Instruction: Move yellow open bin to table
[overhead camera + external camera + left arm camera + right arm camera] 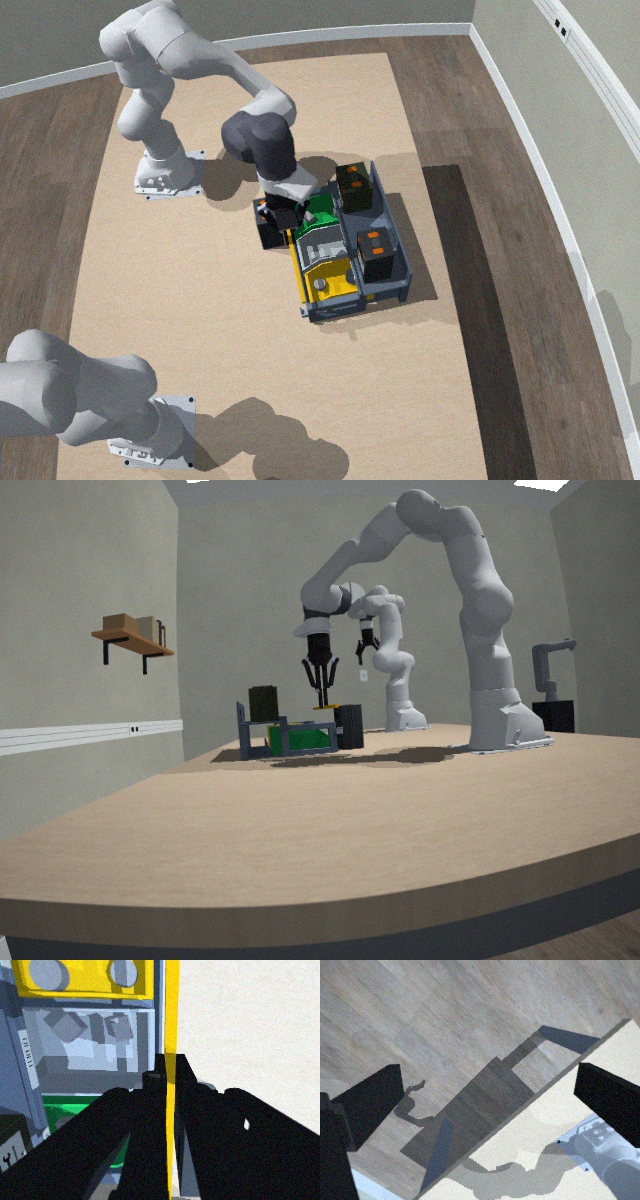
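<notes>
Left arm: raised (206,56) (485,583), arched high, forearm sloping down
Left wrist: dark (266,139), above its gripper
Left gripper: pointing down (287,232) (322,706) (170,1060), fingers nearly together
Right arm: folded (103,382) (391,622), near its base
Right gripper: pointing down (369,656) (489,1079), fingers spread wide
</notes>
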Available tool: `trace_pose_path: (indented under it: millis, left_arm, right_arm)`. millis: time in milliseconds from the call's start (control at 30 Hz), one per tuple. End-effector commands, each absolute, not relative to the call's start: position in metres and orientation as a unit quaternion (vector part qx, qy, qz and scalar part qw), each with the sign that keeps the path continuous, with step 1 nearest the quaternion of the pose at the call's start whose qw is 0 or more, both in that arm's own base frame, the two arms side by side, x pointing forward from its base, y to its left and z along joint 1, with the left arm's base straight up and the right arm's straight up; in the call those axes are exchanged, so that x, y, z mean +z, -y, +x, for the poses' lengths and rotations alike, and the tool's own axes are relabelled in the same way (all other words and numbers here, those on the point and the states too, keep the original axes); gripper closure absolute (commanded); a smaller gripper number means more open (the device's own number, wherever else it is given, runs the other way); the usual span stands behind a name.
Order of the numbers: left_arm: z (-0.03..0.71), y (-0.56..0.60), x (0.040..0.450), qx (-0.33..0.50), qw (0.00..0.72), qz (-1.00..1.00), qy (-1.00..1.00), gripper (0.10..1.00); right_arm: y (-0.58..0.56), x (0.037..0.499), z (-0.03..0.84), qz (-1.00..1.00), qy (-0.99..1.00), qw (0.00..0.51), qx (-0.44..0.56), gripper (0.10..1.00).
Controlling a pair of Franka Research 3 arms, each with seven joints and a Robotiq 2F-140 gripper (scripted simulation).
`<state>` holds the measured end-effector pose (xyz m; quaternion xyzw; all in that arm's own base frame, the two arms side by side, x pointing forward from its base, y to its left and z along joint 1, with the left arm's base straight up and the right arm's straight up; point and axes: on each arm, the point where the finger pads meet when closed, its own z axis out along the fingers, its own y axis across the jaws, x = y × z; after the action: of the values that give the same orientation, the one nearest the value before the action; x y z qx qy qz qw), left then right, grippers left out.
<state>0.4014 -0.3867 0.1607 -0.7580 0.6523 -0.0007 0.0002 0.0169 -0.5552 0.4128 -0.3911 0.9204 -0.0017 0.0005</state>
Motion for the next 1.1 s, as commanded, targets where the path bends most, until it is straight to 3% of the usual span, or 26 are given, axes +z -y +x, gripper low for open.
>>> trace_pose_path:
  millis: [0, 1067]
  left_arm:
    - [0.401, 0.386, 0.168, 0.0, 0.0, -0.756, -0.655, 0.999]
    - [0.401, 0.386, 0.196, 0.0, 0.0, -0.756, -0.655, 0.999]
  right_arm:
    - [0.555, 0.413, 0.017, -0.391, -0.92, 0.0, -0.002, 0.098]
    - [0.555, 0.413, 0.017, -0.391, -0.92, 0.0, -0.002, 0.098]
